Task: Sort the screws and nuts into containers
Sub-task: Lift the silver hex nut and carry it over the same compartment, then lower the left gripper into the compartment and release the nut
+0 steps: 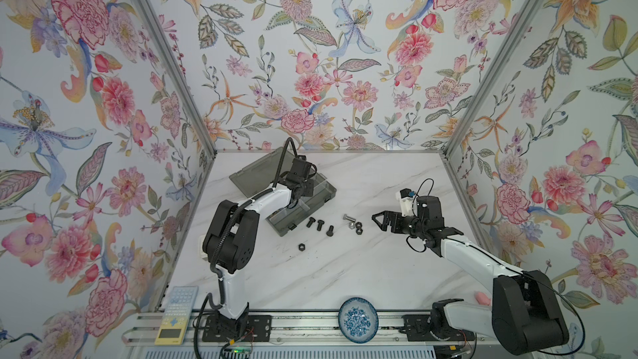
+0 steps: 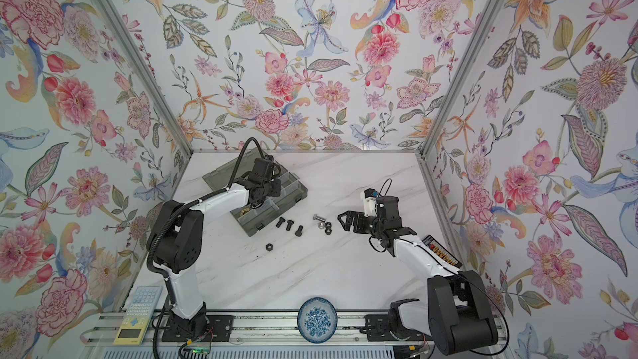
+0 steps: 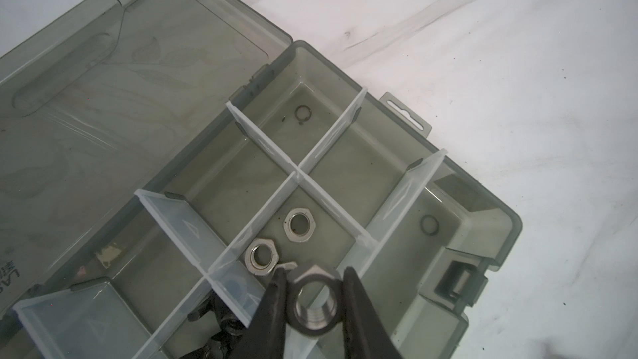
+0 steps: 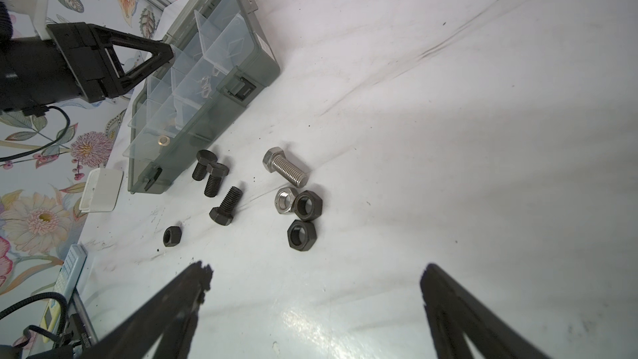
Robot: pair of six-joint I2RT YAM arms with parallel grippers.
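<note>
Left gripper [image 3: 314,270] clenched on a silver hex nut [image 3: 312,302], black fingers [image 3: 272,305] pressed against two opposite flats, threaded bore turned toward the wrist camera. Thick, dull grey, six-sided, held in the air over the open organizer box [image 3: 497,222]. Just past it, flat on the floor of one compartment [image 3: 331,233], two thin silver nuts [image 3: 297,225]: shiny, wide-holed, near each other but not touching. Across a clear divider [image 3: 241,236], in the adjoining cell, dark pieces [image 3: 221,321], too hidden to name. Smoky grey lid [image 3: 103,81] folded open, lying flat beside the box. In both top views, left gripper [image 1: 302,189] [image 2: 264,189] above the middle of the box.

Right gripper [image 4: 315,267] released, jaws spread wide, nothing between them, hanging over the white marbled table [image 4: 448,132]. Ahead of it, loose on the table:
- three black bolts [image 4: 215,179], short and hex-headed, close together, just beside the box's front wall
- a silver bolt [image 4: 284,167], bright thread, lying on its side
- near its tip, a loose silver nut [image 4: 284,200] hard against one of two black nuts [image 4: 307,204], the second just beside
- a lone black nut [image 4: 172,236], set apart from the rest

In an end compartment of the box, a brass-coloured piece [image 4: 164,140]. In a top view, right gripper [image 1: 378,221] to the right of the cluster, near it but clear of every piece.
</note>
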